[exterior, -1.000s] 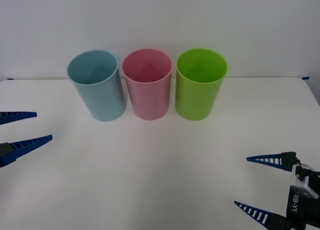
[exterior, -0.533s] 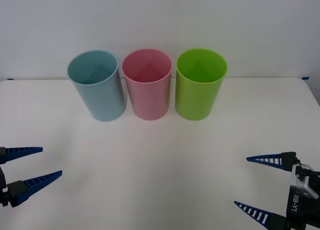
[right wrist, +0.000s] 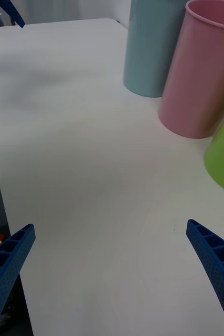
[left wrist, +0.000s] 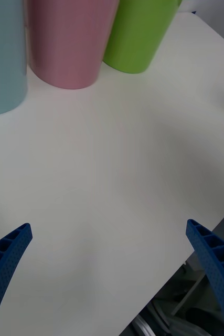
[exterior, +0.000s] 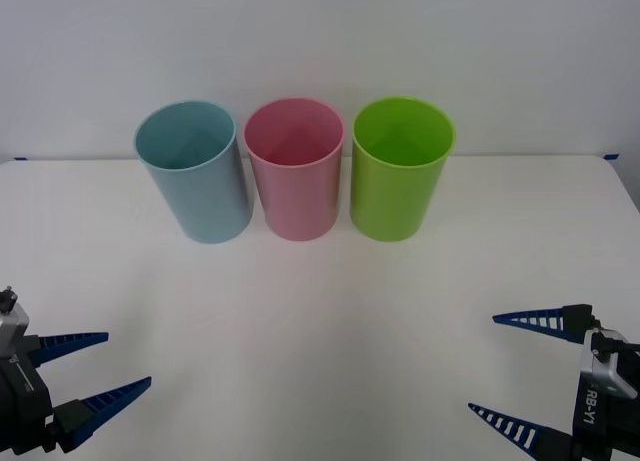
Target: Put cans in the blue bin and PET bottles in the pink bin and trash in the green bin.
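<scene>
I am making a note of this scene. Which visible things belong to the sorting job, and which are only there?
Belong to the job: blue bin, pink bin, green bin, left gripper open, right gripper open.

Only there: white table, wall.

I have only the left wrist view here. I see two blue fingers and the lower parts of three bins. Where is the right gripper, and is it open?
Observer: The right gripper is over the near right corner of the table, fingers spread open, holding nothing.
Operator: And where is the left gripper, seen from the front?
Observer: The left gripper is over the near left corner, also open, well short of the bins.
Operator: Do all the bins stand upright?
Observer: Yes. The blue bin, the pink bin and the green bin stand upright in a row at the table's far side, mouths open upward.
</scene>
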Available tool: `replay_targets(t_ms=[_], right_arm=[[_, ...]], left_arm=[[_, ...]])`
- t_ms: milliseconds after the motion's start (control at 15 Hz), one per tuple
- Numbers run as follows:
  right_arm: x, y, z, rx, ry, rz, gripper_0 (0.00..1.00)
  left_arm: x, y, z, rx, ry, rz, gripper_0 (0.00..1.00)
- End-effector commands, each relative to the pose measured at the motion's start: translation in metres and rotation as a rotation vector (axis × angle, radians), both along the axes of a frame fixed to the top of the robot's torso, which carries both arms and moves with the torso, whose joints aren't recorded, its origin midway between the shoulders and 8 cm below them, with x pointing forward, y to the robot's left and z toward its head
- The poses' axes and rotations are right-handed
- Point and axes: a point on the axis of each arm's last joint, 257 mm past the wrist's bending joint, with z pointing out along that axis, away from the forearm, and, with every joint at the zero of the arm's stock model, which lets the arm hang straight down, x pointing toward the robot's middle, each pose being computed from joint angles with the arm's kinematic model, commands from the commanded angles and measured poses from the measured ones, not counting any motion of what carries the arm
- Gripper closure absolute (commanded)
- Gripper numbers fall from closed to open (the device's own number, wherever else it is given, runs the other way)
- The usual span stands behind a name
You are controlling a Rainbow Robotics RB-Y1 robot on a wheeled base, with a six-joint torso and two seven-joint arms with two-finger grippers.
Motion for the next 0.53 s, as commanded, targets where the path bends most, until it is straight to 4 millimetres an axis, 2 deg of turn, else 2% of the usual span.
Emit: replay_targets(t_ms=[67,533], right_arm=[[0.0000,0.0000,0.0000,0.000,0.000,0.000,0.00],[0.0000,0.0000,0.0000,0.000,0.000,0.000,0.00]], left_arm=[[-0.0016,0.0048,-0.0036,0.015,0.006,0.010,0.00],[-0.0014,0.0092,-0.0038,0.024,0.002,0.019,0.00]])
